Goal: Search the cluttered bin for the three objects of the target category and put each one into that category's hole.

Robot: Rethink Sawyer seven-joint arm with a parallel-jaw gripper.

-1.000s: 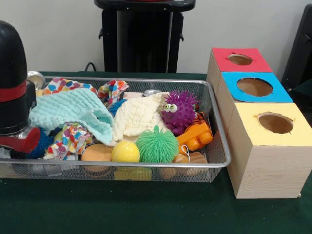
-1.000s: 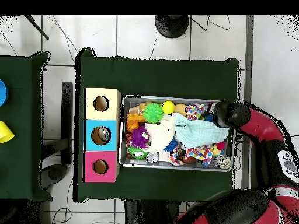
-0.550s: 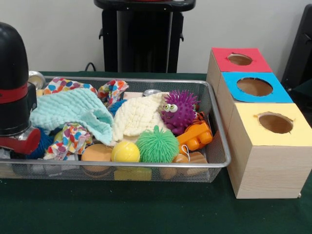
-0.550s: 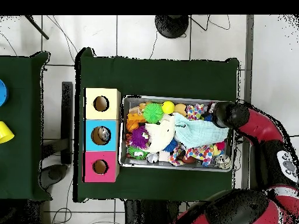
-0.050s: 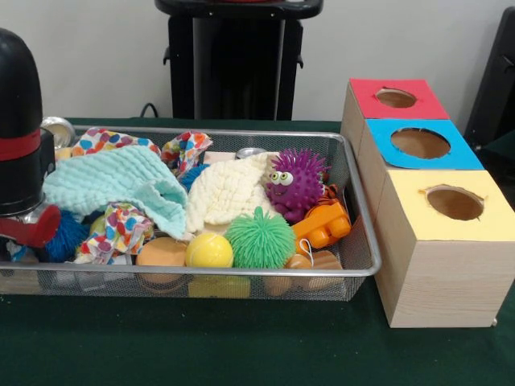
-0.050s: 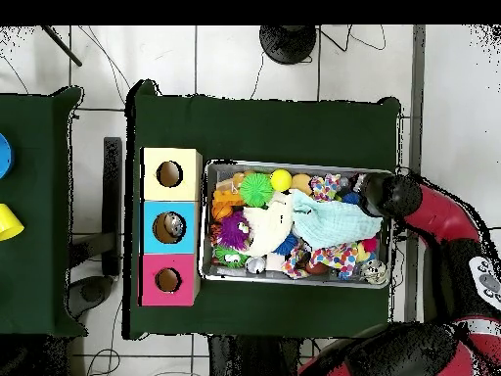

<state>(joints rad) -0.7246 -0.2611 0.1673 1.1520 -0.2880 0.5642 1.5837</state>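
Target objects: which category is wanted cannot be told; candidates lie mixed in the wire bin (image 5: 358,233) — a yellow ball (image 5: 209,251) at the near rail, a green spiky ball (image 5: 259,239) just beside it, a purple spiky toy (image 5: 295,182) behind that, an orange block toy (image 5: 323,224) toward the boxes.
Cloths: a mint cloth (image 5: 113,183) and a cream cloth (image 5: 228,191) drape over the middle and hide what lies under them; patterned rags (image 5: 121,228) sit around them.
Holes: red box (image 5: 396,98), blue box (image 5: 420,143) and yellow box (image 5: 452,205) stand in a row just beside the bin's end, each with a round opening on top.
Gripper: the gripper (image 5: 30,229) is low at the bin's end farthest from the boxes, beside a blue spiky thing; whether its claw is wide or narrow cannot be told, and nothing shows held.
Step in hand: seemingly searching that end of the clutter.
Doing it well: come down vertically on one exposed object, clear of the bin's rail; avoid catching cloth, which would drag neighbours along; lift clear of the rim before crossing to the holes.
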